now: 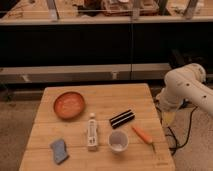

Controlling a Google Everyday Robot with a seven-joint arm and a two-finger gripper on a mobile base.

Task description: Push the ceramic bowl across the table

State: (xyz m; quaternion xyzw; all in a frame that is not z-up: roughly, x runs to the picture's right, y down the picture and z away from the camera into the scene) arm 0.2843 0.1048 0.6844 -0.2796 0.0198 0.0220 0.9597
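Farthest from the gripper (168, 118), at the table's (102, 94) near left corner in the picture, lies a blue-grey sponge (59, 150), flat on the wood and turned a little askew. Behind it, toward the far left part of the table and well apart from the gripper, sits the ceramic bowl (69, 105): a shallow, reddish-orange dish, upright, touching nothing else.

Closer to the gripper, near the table's middle, a white bottle (92, 131) lies on its side, its length running from far to near. Just beside it, on the side nearer the gripper, stands a white cup (118, 141), upright with its mouth open to the camera. Behind the cup, a black bar-shaped object (122, 118) with a pale stripe along it lies at a slant.

Nearest the gripper of all the things on the table is an orange carrot (142, 134), lying at an angle near the right edge, with its thin end pointing to the near right corner.

The gripper itself hangs high off the table's right edge, beside the wood and not over it, at the end of the robot's bulky white arm (187, 87). It touches none of the objects. Whether it is open or closed cannot be told from this view. Dark cables (174, 139) trail on the speckled floor below it.
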